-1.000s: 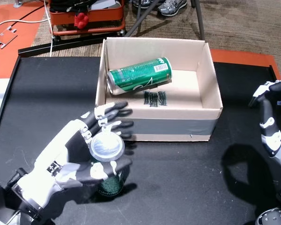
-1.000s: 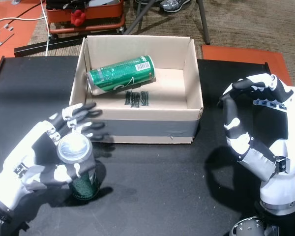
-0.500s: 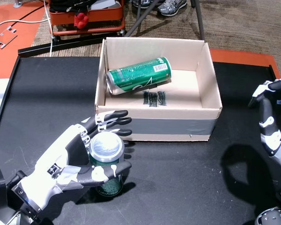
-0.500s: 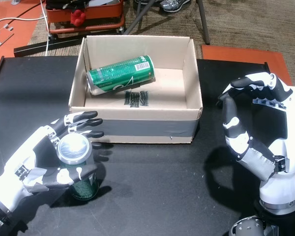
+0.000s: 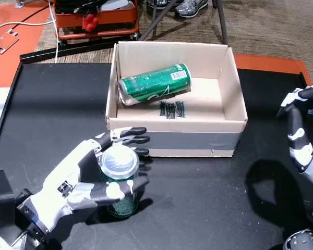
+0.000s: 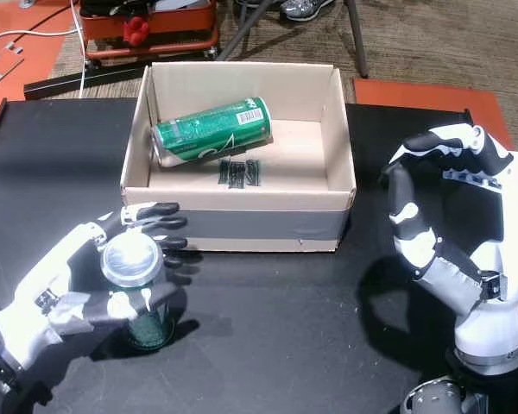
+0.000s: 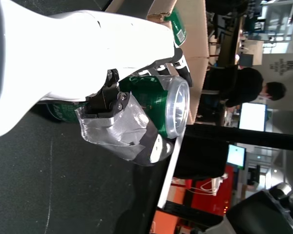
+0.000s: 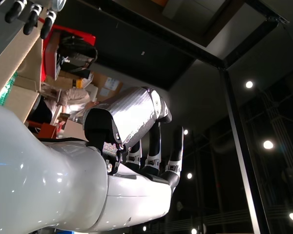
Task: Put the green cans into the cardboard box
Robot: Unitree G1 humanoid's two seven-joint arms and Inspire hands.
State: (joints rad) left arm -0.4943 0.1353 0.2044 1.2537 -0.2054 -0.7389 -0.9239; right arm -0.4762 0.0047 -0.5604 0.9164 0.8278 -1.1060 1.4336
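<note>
Lower left, the left hand (image 5: 83,182) is closing around an upright green can (image 5: 119,179); next, lift it over the cardboard box (image 5: 227,130) wall.

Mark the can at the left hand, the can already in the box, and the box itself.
Upright can (image 5: 118,161), head view, silver lid.
Boxed can (image 5: 154,84), head view, green side wall.
Cardboard box (image 5: 188,141), head view, taped front wall.

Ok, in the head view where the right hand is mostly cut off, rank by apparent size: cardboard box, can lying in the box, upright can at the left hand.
1. Cardboard box, clearly largest.
2. Can lying in the box, full length visible.
3. Upright can at the left hand: looks smaller, but it is seen end-on and partly covered by the fingers, so this ranking against the lying can is unsure.
</note>
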